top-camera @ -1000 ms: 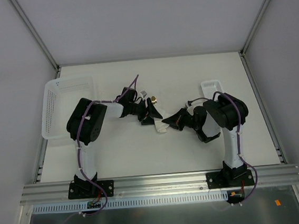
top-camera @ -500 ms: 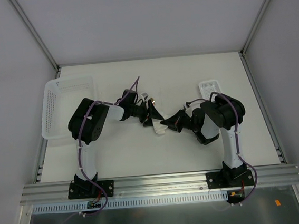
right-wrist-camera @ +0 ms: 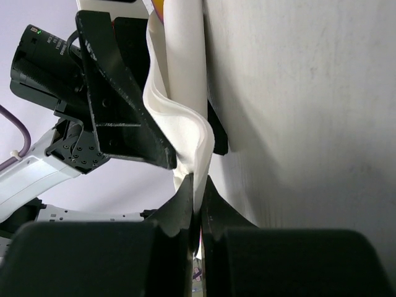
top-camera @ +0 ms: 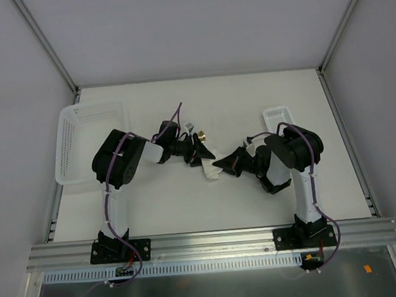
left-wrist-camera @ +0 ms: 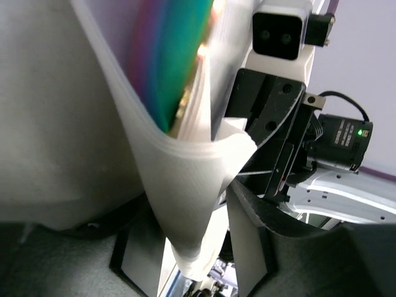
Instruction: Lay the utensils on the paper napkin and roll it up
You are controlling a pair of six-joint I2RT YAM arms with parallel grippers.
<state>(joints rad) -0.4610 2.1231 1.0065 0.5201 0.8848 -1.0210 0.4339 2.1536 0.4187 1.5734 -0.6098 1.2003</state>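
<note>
The white paper napkin (top-camera: 211, 171) is folded around the utensils and held off the table between both grippers. My left gripper (top-camera: 197, 153) is partly open and closing around the napkin's fold (left-wrist-camera: 179, 179); its fingers (left-wrist-camera: 247, 241) flank it. My right gripper (top-camera: 222, 166) is shut on a lower corner of the napkin (right-wrist-camera: 185, 93), pinching it at the tips (right-wrist-camera: 198, 185). The spoon's gold bowl (top-camera: 200, 131) sticks out beyond the left gripper. A blurred, rainbow-tinted shiny surface (left-wrist-camera: 173, 62) shows inside the fold. The dark fork is hidden.
A large white perforated basket (top-camera: 88, 141) stands at the table's left edge. A small white basket (top-camera: 278, 116) stands behind the right arm. The two grippers are almost touching, so each wrist view shows the other arm's gripper close by.
Both grippers have shifted slightly with the napkin still held between them. The right arm has leaned a little to the left. The left gripper has narrowed; the right has stayed shut.
</note>
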